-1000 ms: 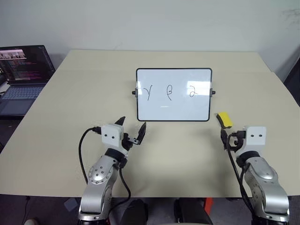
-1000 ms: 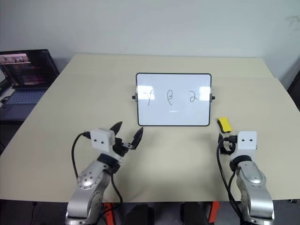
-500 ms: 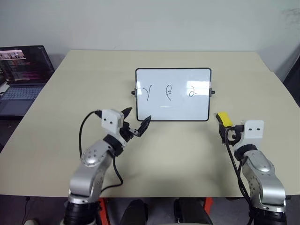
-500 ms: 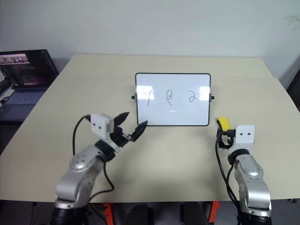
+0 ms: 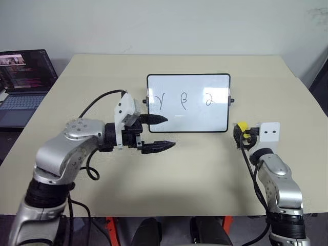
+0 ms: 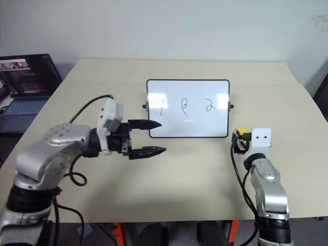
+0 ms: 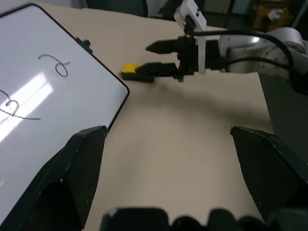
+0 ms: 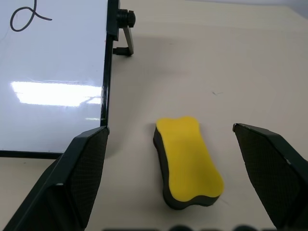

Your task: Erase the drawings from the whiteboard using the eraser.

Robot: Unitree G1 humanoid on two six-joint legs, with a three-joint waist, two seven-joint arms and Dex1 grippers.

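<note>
Three thin black squiggly drawings (image 5: 183, 101) sit in a row on the shiny white whiteboard with a thin black frame (image 5: 188, 103), which stands on the big tan table (image 5: 169, 179) in the left eye view. Its left gripper (image 5: 160, 133) hangs open by the board. From the right wrist, the little yellow eraser with a dark bottom (image 8: 189, 162) lies on the table beside the board's corner, between the wide-open fingers (image 8: 79, 183) of the right gripper (image 8: 178, 183), untouched.

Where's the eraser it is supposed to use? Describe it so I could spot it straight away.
Find the whiteboard standing in the middle of the beige table. Just off the board's lower corner on the robot's right lies the eraser, flat on the table between the open fingers of the right gripper. It is a small yellow block with a dark underside, the one bright-coloured thing there.
</note>
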